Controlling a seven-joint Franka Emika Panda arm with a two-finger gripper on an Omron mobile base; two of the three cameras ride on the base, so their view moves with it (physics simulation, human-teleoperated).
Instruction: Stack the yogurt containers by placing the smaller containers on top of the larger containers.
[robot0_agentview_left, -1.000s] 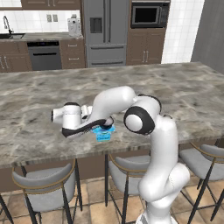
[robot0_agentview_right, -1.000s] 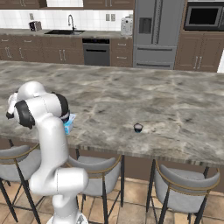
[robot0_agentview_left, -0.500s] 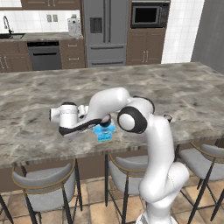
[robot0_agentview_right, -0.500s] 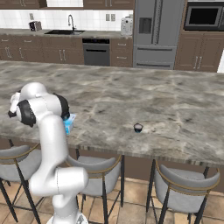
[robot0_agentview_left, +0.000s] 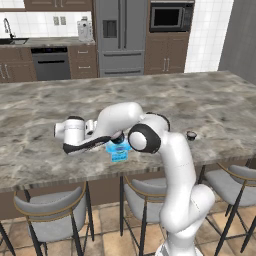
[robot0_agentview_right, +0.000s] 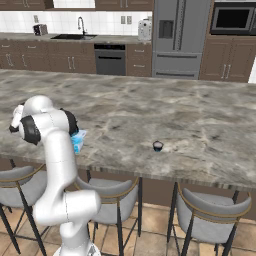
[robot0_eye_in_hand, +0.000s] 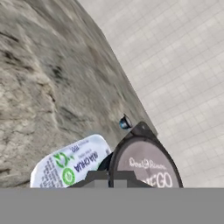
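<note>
We saw the hand (robot0_eye_in_hand: 113, 175) closed tight on the small dark cup (robot0_eye_in_hand: 146, 164), just beside the blue tub (robot0_eye_in_hand: 70, 166) at its 3 o'clock. The tiny cup (robot0_agentview_right: 158, 146) sat well apart on the tabletop (robot0_agentview_right: 150, 110).

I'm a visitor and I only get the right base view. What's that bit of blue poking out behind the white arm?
Observer: In the left base view it is a light-blue squarish tub, standing on the counter near its front edge, under the forearm.
Operator: Does it have a lid?
Observer: Yes. The hand view shows a white top on it with green print.
Operator: Is anything else near it that I'm missing?
Observer: A round dark cup with a pale printed top sits right at the shut end effector in the hand view, overlapping the tub's edge. It is gripped.
</note>
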